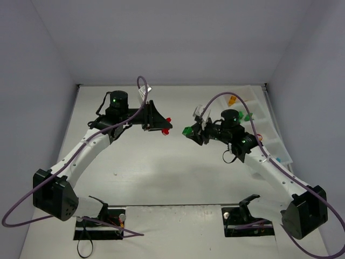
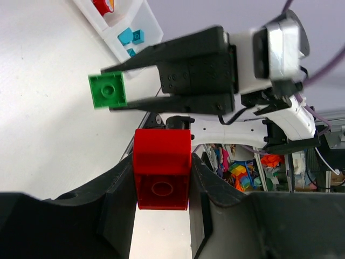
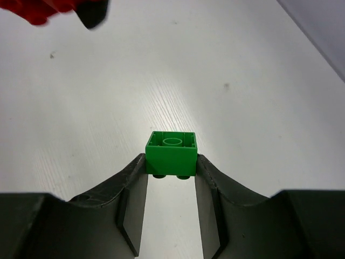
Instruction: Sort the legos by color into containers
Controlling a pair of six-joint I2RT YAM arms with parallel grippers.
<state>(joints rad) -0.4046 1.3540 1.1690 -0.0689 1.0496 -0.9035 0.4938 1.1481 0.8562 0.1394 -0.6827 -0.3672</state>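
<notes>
White tabletop [image 1: 161, 178] spreads under both my arms, grey walls around it. My left gripper [image 1: 164, 125] is pressed together on a red lego brick [image 2: 161, 167], pinching its two flat sides so that it cannot twist. My right gripper [image 1: 191, 132] clamps a green lego brick [image 3: 171, 154] the same way, studs down. Both bricks hang clear of the table, facing each other near its middle, which I judge is carrying height. The compartment tray [image 1: 267, 127] lies along the right edge, well apart from my left arm, with teal bricks [image 2: 132, 36] and a green one [image 1: 248, 116] already inside. I reckon green goes there first, since my right arm is nearer.
</notes>
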